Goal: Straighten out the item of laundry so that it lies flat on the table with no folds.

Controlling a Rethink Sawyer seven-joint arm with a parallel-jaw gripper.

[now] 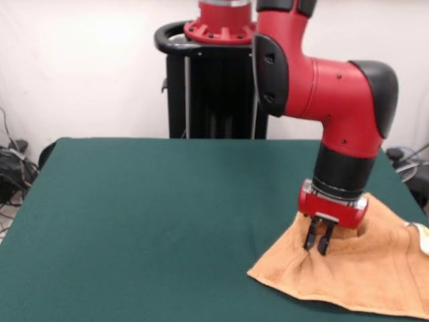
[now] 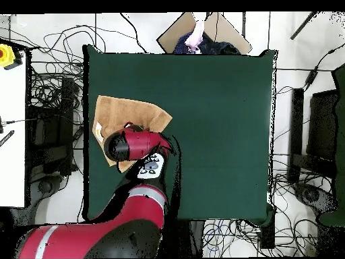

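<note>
- Front view: the gripper (image 1: pixel 320 243) hangs straight down from the red arm (image 1: pixel 335 94), its two black fingers (image 1: pixel 312 236) close together and their tips pressed into the cloth; whether they pinch a fold I cannot tell.
- The orange-tan terry hand towel (image 1: pixel 362 268) bunches around those tips, rising in a hump behind the wrist, which suggests the cloth is being gathered or dragged rather than lying loose.
- The towel's near corner lies flat, pointing toward the counter's middle; a pale tag (image 1: pixel 422 236) shows at its edge.
- In the overhead view, the towel (image 2: pixel 128 114) sits by one side edge of the green counter (image 2: pixel 215 121), partly under the arm, not yet flat.
</note>
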